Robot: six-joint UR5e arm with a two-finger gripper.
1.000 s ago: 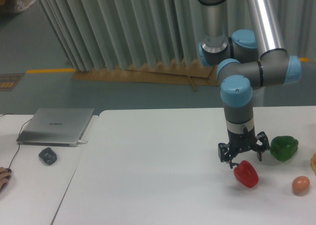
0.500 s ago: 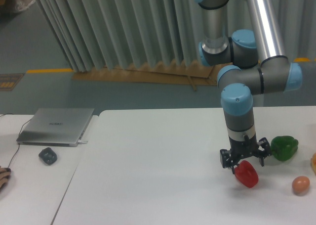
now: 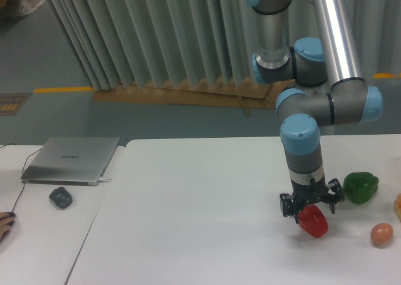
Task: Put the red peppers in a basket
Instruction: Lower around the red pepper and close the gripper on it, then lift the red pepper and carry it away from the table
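Note:
The red pepper [image 3: 313,222] lies on the white table [image 3: 200,210] at the right, glossy and fist-sized. My gripper [image 3: 311,208] hangs straight down over it, open, its dark fingers spread on either side of the pepper's top. The fingertips reach down to the pepper's upper part; whether they touch it I cannot tell. No basket shows in this view.
A green bell pepper [image 3: 360,187] sits just right of the gripper. A small orange-pink fruit [image 3: 381,233] lies near the right edge. A closed laptop [image 3: 72,160] and a dark mouse [image 3: 61,198] rest on the left table. A hand shows at the far left edge.
The gripper has come down from just above the red pepper until its fingers straddle the pepper's top. The pepper and the other fruit have stayed where they were.

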